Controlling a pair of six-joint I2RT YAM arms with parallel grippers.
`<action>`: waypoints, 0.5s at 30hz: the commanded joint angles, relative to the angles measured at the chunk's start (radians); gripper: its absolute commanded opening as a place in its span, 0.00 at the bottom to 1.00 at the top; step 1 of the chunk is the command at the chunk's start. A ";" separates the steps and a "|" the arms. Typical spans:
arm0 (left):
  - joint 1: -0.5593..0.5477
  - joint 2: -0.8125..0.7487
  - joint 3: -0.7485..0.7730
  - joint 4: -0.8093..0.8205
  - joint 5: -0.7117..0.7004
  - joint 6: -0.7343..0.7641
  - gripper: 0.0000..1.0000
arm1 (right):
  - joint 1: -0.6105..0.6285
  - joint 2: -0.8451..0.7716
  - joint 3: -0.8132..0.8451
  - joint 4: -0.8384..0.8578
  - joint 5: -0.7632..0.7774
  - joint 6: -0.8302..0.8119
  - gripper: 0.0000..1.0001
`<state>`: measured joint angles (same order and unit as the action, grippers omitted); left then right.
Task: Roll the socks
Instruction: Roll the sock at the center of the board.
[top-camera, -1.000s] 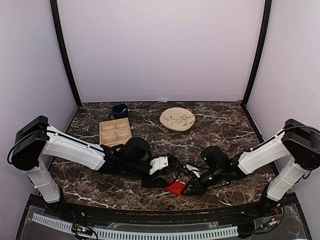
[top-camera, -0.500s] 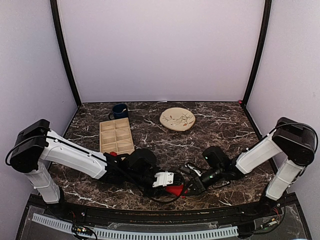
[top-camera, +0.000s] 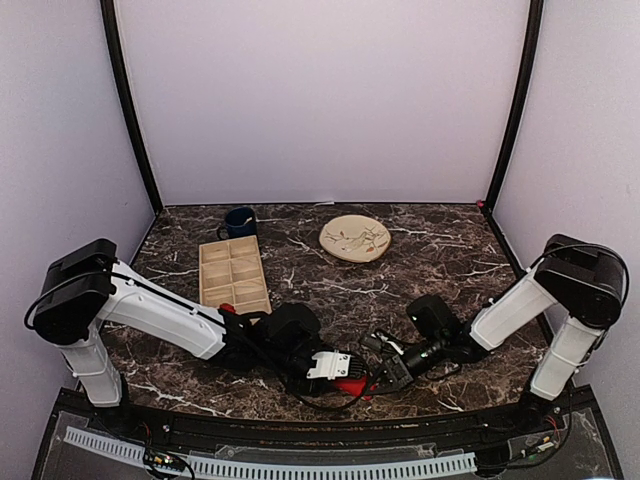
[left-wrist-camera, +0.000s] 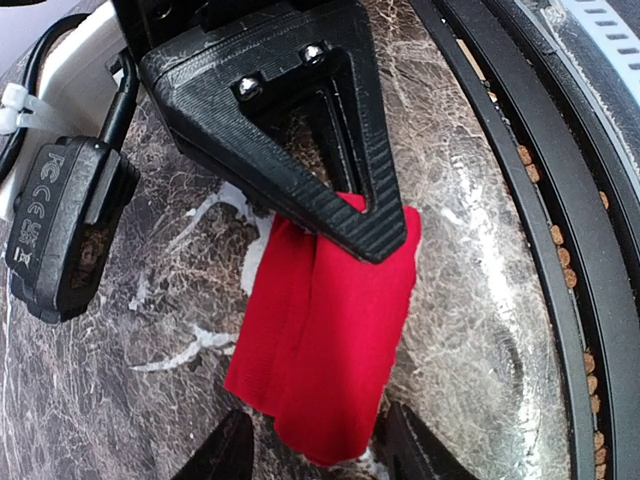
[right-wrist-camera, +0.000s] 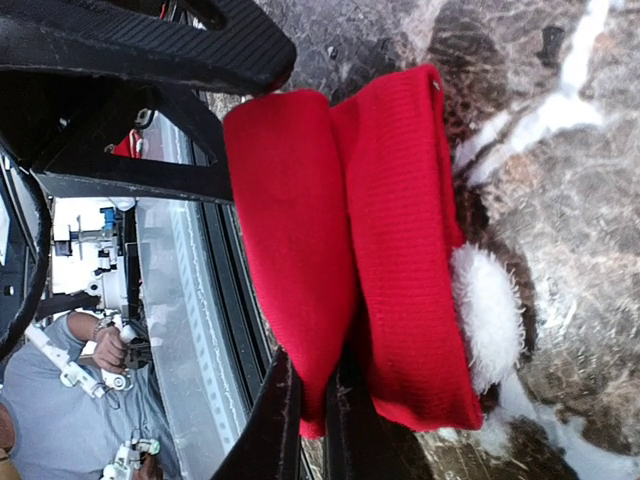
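The red socks (top-camera: 352, 386) lie folded together near the table's front edge. In the right wrist view the socks (right-wrist-camera: 400, 250) show two red layers and a white fluffy tuft (right-wrist-camera: 490, 312). My right gripper (right-wrist-camera: 313, 425) is shut on the lower end of one red layer. In the left wrist view the socks (left-wrist-camera: 325, 320) stretch from the right gripper's black finger (left-wrist-camera: 300, 180) down toward my left gripper (left-wrist-camera: 320, 455). It stands open, its fingertips (left-wrist-camera: 228, 452) either side of the socks' free end. From above, the left gripper (top-camera: 343, 372) and right gripper (top-camera: 378, 378) meet at the socks.
A beige compartment tray (top-camera: 232, 272) and a dark blue mug (top-camera: 239, 221) sit at the back left. A round beige plate (top-camera: 354, 238) lies at the back centre. The black front rail (left-wrist-camera: 520, 200) runs close beside the socks.
My left arm has turned its gripper and lowered it to the socks' free end. The right gripper has kept its hold and stayed almost in place.
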<state>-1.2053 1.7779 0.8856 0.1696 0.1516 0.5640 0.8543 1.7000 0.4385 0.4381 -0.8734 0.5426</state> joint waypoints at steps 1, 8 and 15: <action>-0.004 0.001 0.034 -0.034 0.021 0.040 0.48 | -0.012 0.025 -0.022 0.050 -0.033 0.031 0.00; -0.004 0.028 0.061 -0.079 0.051 0.068 0.45 | -0.017 0.036 -0.029 0.082 -0.055 0.053 0.00; -0.004 0.046 0.077 -0.114 0.076 0.079 0.38 | -0.020 0.048 -0.034 0.096 -0.068 0.062 0.00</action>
<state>-1.2053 1.8133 0.9340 0.1070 0.1951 0.6228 0.8429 1.7302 0.4183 0.5045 -0.9237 0.5896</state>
